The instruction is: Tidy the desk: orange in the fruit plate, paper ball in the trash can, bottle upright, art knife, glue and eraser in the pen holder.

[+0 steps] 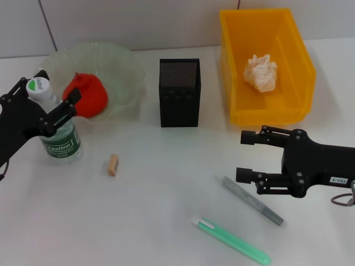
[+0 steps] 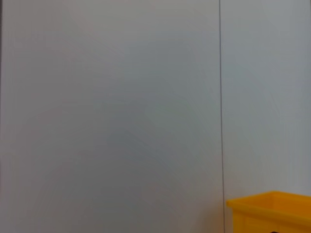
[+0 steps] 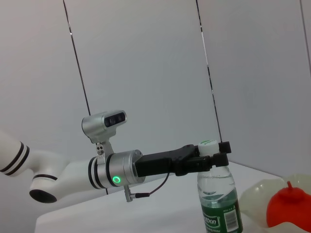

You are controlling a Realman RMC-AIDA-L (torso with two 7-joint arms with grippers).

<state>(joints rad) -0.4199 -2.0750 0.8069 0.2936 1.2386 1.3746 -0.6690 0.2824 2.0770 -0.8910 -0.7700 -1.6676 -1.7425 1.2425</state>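
Observation:
The bottle (image 1: 60,133) stands upright at the left with my left gripper (image 1: 55,88) opening around its neck under the white cap; the right wrist view shows the left gripper around the bottle (image 3: 218,204) too. The orange (image 1: 87,95) lies in the fruit plate (image 1: 119,64). The paper ball (image 1: 260,72) is inside the trash can (image 1: 238,66). Between them stands the pen holder (image 1: 179,94). The eraser (image 1: 113,164) lies on the table. My right gripper (image 1: 241,157) is open just above the grey art knife (image 1: 252,199); the green glue (image 1: 232,239) lies nearer.
White table backed by a pale panelled wall. The left wrist view shows only that wall and a corner of the yellow trash can (image 2: 269,208). The right wrist view also catches the orange (image 3: 286,211) and the fruit plate (image 3: 257,199).

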